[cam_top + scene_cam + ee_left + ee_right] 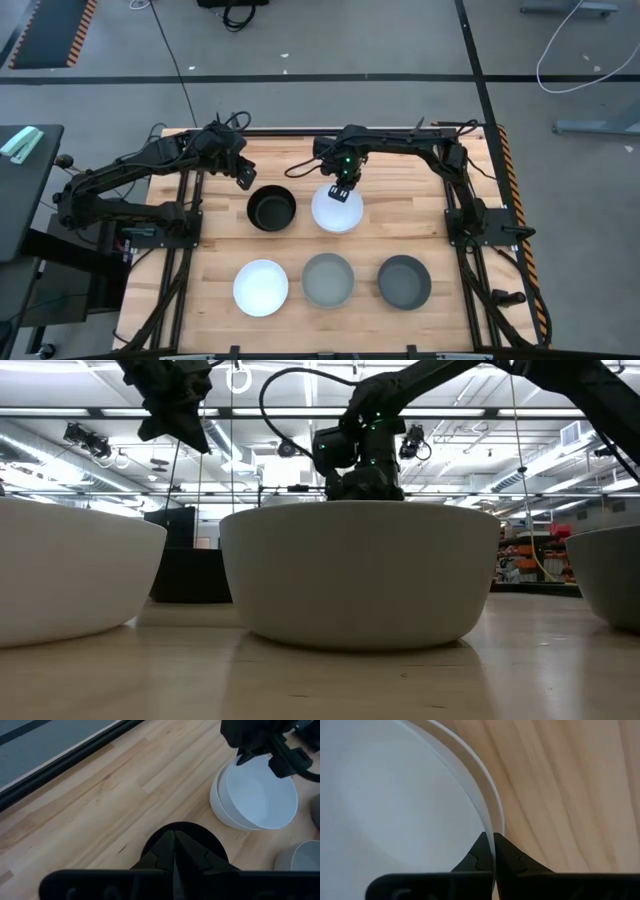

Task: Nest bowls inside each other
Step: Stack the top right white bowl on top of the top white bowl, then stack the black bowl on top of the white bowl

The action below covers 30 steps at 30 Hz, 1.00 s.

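Nearest your low camera sits the mid grey bowl [360,572], front centre of the table [400,215]. From it, the lone white bowl [261,287] lies at 9 o'clock and the dark grey bowl [405,281] at 3 o'clock. At 12 o'clock you'll find the nested white bowls [337,209], one white bowl [260,795] sitting inside another [222,805]. Your right gripper [341,192] pinches the inner bowl's rim at its far edge. The black bowl [271,209] stands at 11 o'clock; your left gripper [244,177] hovers just beyond it, fingers [165,851] pressed together on nothing.
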Each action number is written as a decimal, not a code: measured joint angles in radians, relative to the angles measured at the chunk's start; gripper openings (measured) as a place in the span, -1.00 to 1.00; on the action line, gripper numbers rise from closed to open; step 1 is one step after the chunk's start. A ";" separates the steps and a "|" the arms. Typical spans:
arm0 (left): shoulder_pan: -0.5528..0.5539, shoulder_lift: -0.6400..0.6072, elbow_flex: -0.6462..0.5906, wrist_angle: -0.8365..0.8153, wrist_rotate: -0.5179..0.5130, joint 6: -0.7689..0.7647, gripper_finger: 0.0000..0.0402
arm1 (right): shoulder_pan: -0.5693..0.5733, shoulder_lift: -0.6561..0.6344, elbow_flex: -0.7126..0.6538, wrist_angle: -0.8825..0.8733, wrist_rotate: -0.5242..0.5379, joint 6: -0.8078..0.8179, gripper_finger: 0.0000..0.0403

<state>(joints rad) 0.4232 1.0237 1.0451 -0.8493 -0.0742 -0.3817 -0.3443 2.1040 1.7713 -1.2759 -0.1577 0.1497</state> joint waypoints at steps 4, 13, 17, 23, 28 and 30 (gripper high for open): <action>0.000 0.000 0.000 -0.003 0.000 0.000 -0.87 | 0.000 0.000 -0.007 0.003 0.000 0.004 -0.89; 0.000 0.000 0.000 -0.004 0.000 0.000 -0.89 | 0.006 -0.002 -0.008 0.006 -0.002 -0.019 -0.69; 0.000 0.000 0.000 -0.006 0.000 -0.001 -0.91 | 0.005 -0.014 -0.006 -0.002 -0.001 -0.023 -0.63; 0.000 0.004 0.000 -0.009 0.000 -0.001 -0.87 | -0.001 -0.063 -0.004 -0.020 -0.001 -0.023 -0.57; 0.001 0.031 0.000 -0.028 0.033 -0.026 -0.85 | 0.006 -0.123 -0.004 -0.019 -0.005 -0.007 -0.56; 0.000 0.051 0.001 -0.032 0.065 -0.026 -0.87 | 0.018 -0.142 -0.003 -0.016 -0.009 0.002 -0.60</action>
<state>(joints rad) 0.4229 1.0743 1.0462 -0.8813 -0.0096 -0.4080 -0.3264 1.9618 1.7683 -1.2922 -0.1665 0.1520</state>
